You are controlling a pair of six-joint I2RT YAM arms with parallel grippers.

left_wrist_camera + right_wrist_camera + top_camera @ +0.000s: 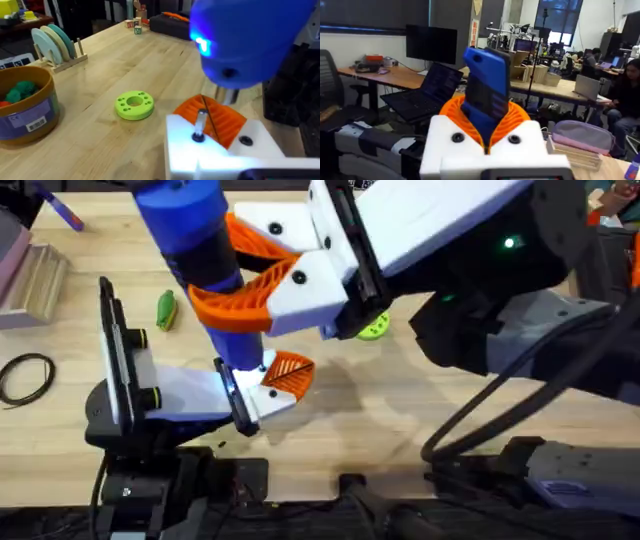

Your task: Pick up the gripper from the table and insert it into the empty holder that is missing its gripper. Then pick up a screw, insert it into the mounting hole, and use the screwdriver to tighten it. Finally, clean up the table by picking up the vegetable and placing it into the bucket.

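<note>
My right gripper (pixel 245 275) (pixel 485 125) is shut on the blue screwdriver (pixel 190 225) (pixel 485 85), holding it upright and tip down. A blue light glows on the screwdriver (pixel 250 35), and its thin metal tip hangs beside a screw (pixel 198 135) in the white holder (pixel 210 150). The orange gripper (pixel 220 117) (pixel 290 372) sits seated in that holder (pixel 275 402), at the end of my left gripper (pixel 262 388). A green vegetable (pixel 165 310) lies on the table at the left. The brown bucket (pixel 30 112), with a purple label band, holds green and red items.
A flat green disc (pixel 134 104) (pixel 375 328) lies between the bucket and the holder. A rack of plates (pixel 55 42) stands behind the bucket. A black cable loop (pixel 25 375) lies at the table's left, with a purple marker (pixel 62 210) at the back left.
</note>
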